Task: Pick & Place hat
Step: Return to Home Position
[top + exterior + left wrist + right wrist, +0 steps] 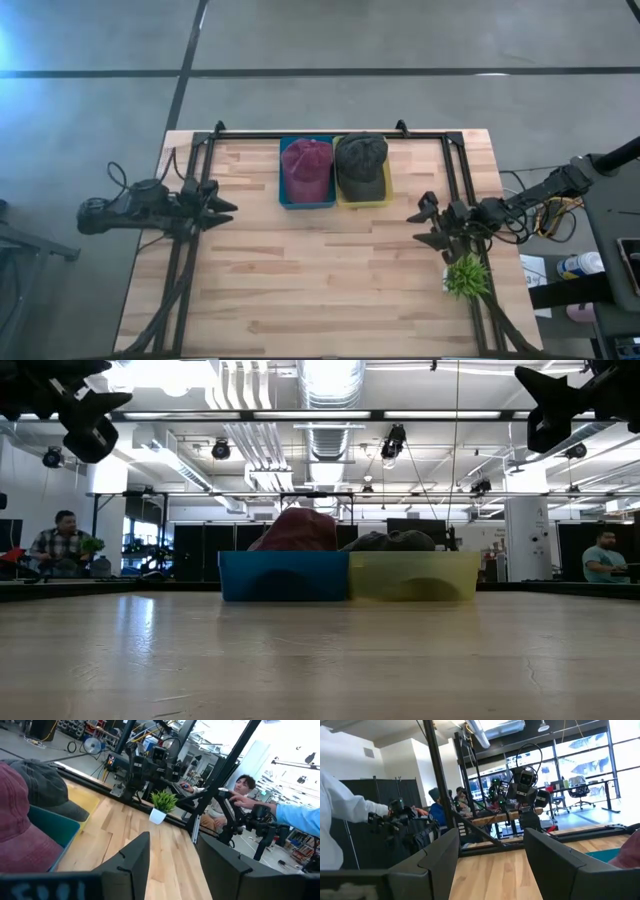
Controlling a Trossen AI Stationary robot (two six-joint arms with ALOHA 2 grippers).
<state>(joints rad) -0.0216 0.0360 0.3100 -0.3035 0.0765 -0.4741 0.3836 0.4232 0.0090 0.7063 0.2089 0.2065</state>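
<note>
A maroon hat (306, 165) lies in a blue bin (307, 200) at the table's far middle. A dark olive hat (361, 162) lies in a yellow bin (366, 198) just right of it. In the low view the maroon hat (297, 530) and the olive hat (392, 541) bulge above their bins. My left gripper (228, 208) hovers open above the table's left side, left of the blue bin. My right gripper (418, 228) hovers open above the right side. The left wrist view shows the maroon hat (20, 835) and the olive hat (42, 787).
A small green plant in a white pot (466, 277) stands near the table's right edge, close below my right arm. A dark frame rail (330, 135) runs along the far edge. People show in the room beyond. Bare wood (320, 280) spans the near half.
</note>
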